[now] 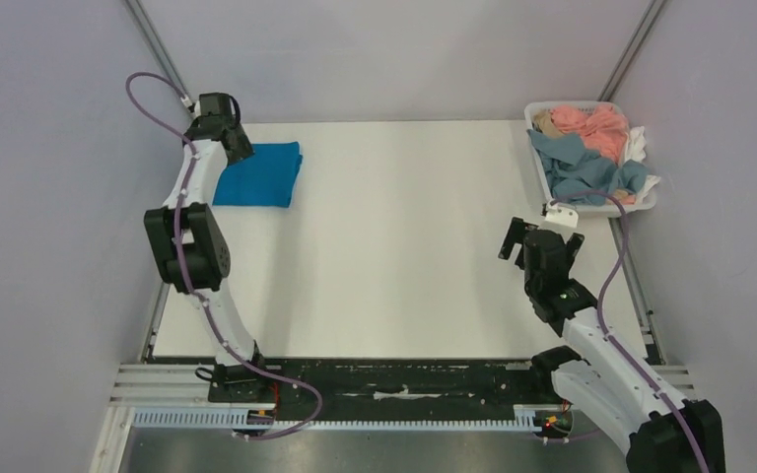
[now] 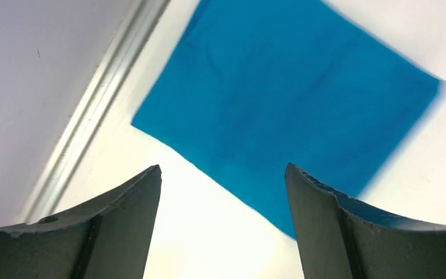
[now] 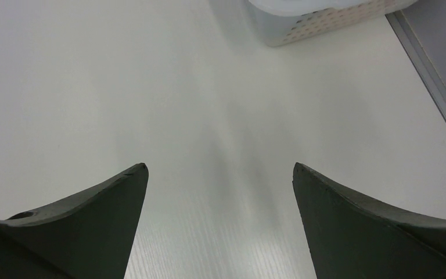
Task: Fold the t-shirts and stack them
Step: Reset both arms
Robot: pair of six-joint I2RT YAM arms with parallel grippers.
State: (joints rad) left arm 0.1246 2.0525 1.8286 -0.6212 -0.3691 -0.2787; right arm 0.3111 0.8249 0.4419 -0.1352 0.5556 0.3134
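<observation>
- One folded blue t-shirt (image 1: 259, 174).
- One white basket (image 1: 577, 104).
- At least three loose garments heaped in the basket: one pink garment (image 1: 596, 126), one grey-blue garment (image 1: 582, 168) and one white garment (image 1: 639, 143). The tangle hides any exact total.
- One table (image 1: 404, 246).
- Two arms: left arm (image 1: 189, 246) and right arm (image 1: 601, 365).
- Two grippers, each with two fingers: left gripper (image 2: 223, 174) and right gripper (image 3: 220, 171).

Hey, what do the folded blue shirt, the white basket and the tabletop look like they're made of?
Folded blue t-shirt: soft knit fabric, likely cotton; matte, with faint creases.
Basket: seemingly white plastic; smooth moulded wall with rows of small holes.
Tabletop: probably white laminate; matte with a soft sheen and fine grain lines.
</observation>
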